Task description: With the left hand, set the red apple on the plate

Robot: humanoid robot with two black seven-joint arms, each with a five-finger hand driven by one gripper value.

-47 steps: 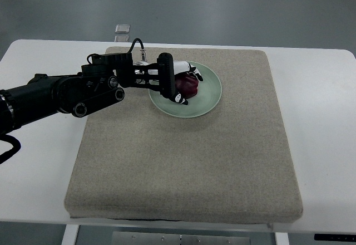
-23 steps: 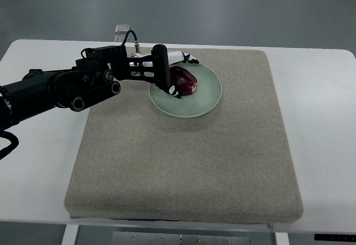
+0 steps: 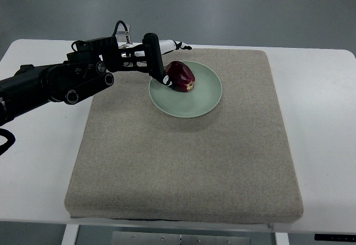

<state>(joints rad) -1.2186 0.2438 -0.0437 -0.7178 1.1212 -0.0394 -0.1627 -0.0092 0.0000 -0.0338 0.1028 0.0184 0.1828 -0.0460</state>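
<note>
Where the beige mat (image 3: 183,150) covers the white table (image 3: 322,106), the red apple (image 3: 181,76) lies on the pale green plate (image 3: 200,100), toward its left, far part. The left hand (image 3: 158,61) sits at the plate's left rim, fingers spread and holding nothing; one lower fingertip (image 3: 168,81) seems to be just beside the apple, though contact is hard to judge from above. Its black arm (image 3: 50,83) enters from the left edge.
</note>
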